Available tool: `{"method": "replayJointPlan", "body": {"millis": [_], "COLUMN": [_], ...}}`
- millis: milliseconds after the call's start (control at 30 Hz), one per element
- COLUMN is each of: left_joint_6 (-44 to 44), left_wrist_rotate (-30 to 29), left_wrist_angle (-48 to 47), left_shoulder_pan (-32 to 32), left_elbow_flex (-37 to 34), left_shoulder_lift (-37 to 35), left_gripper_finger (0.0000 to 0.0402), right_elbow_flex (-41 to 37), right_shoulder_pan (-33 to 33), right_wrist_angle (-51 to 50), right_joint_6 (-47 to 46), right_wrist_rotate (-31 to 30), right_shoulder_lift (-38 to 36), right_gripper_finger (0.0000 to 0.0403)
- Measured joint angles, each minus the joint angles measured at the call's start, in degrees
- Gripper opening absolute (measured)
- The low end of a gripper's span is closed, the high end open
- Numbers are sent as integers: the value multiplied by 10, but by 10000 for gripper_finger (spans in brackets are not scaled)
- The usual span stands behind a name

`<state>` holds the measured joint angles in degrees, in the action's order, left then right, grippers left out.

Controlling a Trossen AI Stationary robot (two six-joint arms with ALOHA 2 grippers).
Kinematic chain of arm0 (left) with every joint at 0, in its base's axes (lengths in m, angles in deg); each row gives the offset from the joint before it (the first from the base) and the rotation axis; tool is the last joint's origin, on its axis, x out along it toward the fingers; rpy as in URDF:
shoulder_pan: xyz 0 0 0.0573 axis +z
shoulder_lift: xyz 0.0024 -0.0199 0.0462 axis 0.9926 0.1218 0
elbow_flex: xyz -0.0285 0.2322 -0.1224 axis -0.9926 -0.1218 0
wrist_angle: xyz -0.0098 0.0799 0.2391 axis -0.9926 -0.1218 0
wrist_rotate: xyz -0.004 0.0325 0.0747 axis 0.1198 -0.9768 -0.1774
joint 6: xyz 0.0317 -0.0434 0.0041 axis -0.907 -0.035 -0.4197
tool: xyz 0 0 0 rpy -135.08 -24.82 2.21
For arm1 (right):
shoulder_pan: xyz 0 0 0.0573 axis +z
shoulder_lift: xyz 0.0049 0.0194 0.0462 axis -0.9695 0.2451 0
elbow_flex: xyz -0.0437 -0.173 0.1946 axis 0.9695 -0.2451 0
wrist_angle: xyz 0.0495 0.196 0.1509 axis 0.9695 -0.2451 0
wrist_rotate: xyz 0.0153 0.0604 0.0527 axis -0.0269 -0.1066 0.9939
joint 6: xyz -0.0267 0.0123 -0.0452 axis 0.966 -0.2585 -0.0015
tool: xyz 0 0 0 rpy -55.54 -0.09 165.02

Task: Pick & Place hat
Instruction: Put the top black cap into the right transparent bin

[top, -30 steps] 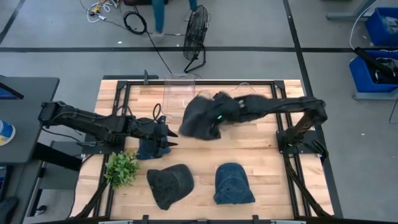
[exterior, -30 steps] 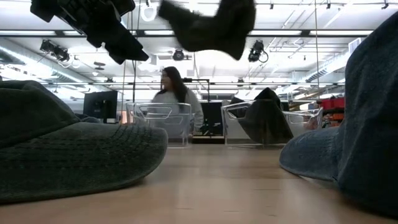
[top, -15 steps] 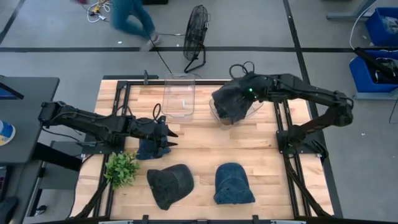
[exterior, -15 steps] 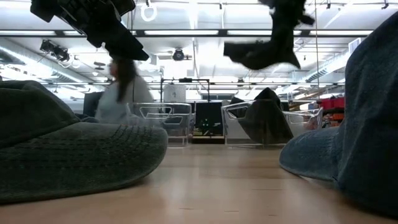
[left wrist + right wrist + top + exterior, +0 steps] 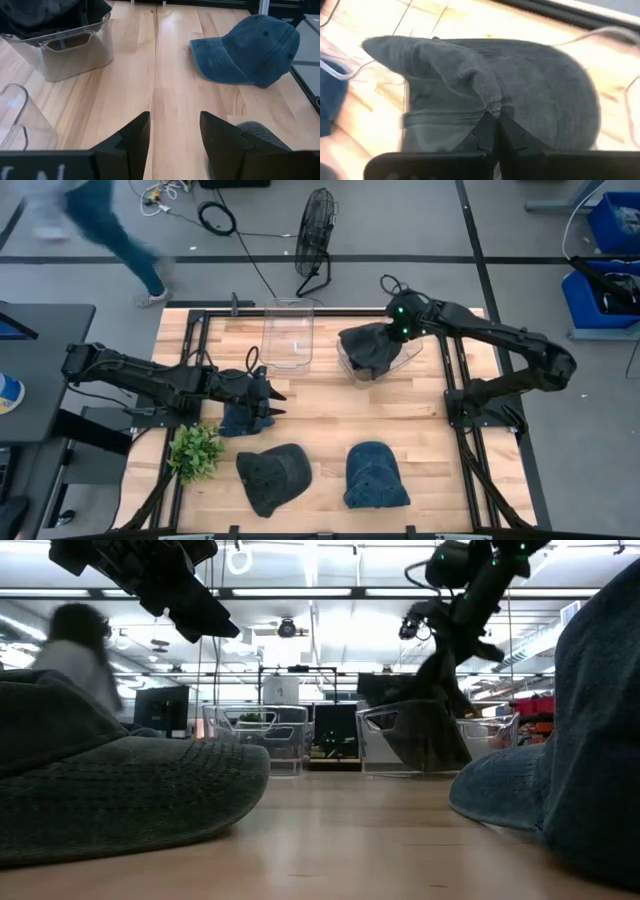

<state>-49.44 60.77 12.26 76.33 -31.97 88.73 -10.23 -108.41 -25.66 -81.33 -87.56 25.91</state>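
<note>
My right gripper (image 5: pixel 392 332) is shut on a dark grey cap (image 5: pixel 368 350), which sits in the clear bin at the table's far right (image 5: pixel 412 356). In the low view the cap (image 5: pixel 432 690) hangs below this gripper (image 5: pixel 450 620) into that bin (image 5: pixel 375 740). My left gripper (image 5: pixel 270 395) hovers open on the table's left above a blue cap (image 5: pixel 238 422), touching nothing. A second dark grey cap (image 5: pixel 272 477) and a second blue cap (image 5: pixel 375 475) rest on their brims and lower edges near the near edge. My right gripper pinches a raised fold of the dark cap's crown (image 5: pixel 489 100) between its two shut fingers. It comes from above, slanting down from the table's right. The cap hangs below the fingers with its lower part inside the bin (image 5: pixel 425 740).
An empty clear bin (image 5: pixel 288 335) stands at the far middle. A small green plant (image 5: pixel 195 450) is at the near left. Bare wood (image 5: pixel 330 415) lies between the bins and the near caps. A person (image 5: pixel 90 225) and a fan (image 5: pixel 317 230) are on the floor beyond.
My right gripper has carried the dark cap from above the table's middle toward the far right and down, so the cap now hangs into the right bin. The person beyond the table has walked toward the left.
</note>
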Motion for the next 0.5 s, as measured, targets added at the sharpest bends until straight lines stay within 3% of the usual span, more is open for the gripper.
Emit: {"method": "replayJointPlan", "body": {"millis": [200,400,500], "left_joint_6": [0,3,3], "left_wrist_rotate": [0,0,0], "left_wrist_angle": [0,0,0], "left_shoulder_pan": [0,0,0], "left_elbow_flex": [0,0,0], "left_shoulder_lift": [0,0,0], "left_gripper_finger": [177,177,177], "right_elbow_flex": [-38,-101,-146], "right_shoulder_pan": [-62,-93,-95], "right_wrist_angle": [40,50,107], "right_joint_6": [7,11,11], "right_wrist_rotate": [83,93,97], "right_shoulder_lift": [0,0,0], "right_gripper_finger": [6,6,6]}}
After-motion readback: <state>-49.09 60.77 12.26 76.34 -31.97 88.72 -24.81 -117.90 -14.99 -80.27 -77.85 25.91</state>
